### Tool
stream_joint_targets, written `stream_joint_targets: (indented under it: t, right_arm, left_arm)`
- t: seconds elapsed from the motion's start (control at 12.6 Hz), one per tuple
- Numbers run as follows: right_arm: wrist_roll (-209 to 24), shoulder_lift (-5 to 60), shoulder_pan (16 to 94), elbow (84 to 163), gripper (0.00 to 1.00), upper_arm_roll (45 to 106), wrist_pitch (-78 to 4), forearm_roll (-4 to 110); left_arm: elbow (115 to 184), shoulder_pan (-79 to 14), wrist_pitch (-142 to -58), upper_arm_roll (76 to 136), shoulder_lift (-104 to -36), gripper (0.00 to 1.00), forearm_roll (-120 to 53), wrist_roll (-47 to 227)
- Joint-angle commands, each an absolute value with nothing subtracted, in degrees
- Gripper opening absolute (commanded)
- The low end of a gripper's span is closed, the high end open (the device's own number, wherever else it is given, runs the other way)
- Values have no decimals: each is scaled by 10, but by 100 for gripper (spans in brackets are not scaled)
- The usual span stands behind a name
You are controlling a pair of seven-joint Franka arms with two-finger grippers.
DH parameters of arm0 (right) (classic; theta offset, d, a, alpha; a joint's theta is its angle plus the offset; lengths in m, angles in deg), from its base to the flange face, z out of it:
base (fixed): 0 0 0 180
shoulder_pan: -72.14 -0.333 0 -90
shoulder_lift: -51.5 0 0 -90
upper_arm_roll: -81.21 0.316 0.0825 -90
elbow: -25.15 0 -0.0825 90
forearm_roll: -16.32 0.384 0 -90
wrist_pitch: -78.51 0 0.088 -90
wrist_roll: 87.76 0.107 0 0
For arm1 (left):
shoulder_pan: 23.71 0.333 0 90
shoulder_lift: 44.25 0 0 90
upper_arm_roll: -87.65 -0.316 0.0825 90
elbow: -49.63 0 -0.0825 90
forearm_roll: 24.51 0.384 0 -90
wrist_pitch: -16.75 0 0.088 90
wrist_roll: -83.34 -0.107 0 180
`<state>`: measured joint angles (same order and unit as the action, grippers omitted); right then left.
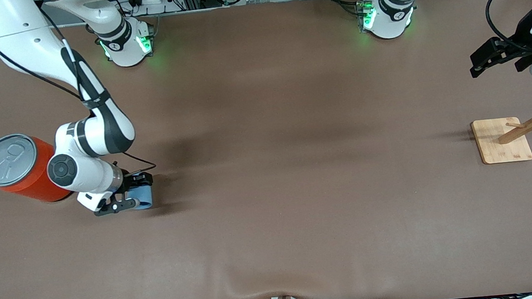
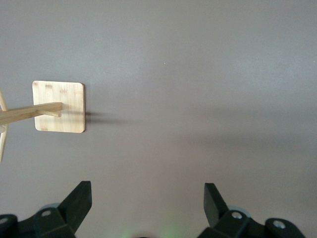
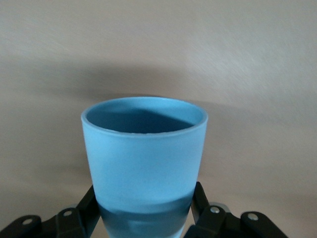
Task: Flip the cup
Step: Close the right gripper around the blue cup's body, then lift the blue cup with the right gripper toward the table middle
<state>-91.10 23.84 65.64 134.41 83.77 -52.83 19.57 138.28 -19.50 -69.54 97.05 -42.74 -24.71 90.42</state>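
Note:
The light-blue cup [image 1: 145, 197] is held tipped on its side, low over the table, beside the orange can, with its mouth toward the left arm's end of the table. My right gripper [image 1: 137, 193] is shut on it, one finger on each side near its base. In the right wrist view the cup [image 3: 143, 153] fills the middle, its deeper blue inside showing, and the right gripper [image 3: 144, 201] clamps its lower part. My left gripper [image 1: 482, 61] is open and empty, waiting in the air over the left arm's end of the table; it shows open in the left wrist view [image 2: 147, 198].
A large orange can [image 1: 19, 168] with a grey pull-tab lid stands right beside the right arm's wrist. A wooden rack on a square base [image 1: 502, 140] stands at the left arm's end, also seen in the left wrist view [image 2: 59, 106]. The brown table cover ripples at the front edge.

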Motion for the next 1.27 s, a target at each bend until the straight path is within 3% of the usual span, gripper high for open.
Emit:
stream_joint_targets:
  t: [0.0, 0.4, 0.63, 1.19]
  right_arm:
    - [-947, 240, 621, 1319, 0, 835, -514, 193]
    - [-989, 228, 598, 1269, 0, 836, -491, 191]
    - [-988, 191, 531, 1196, 0, 836, -420, 198]
    - [-1227, 170, 361, 1127, 0, 836, -436, 135]
  left_arm:
    - [1371, -193, -695, 974, -429, 100, -240, 899]
    - [1373, -197, -695, 974, -432, 100, -239, 902]
    - [1373, -193, -695, 975, -432, 100, -239, 897]
    - [1376, -191, -695, 975, -432, 100, -239, 895]
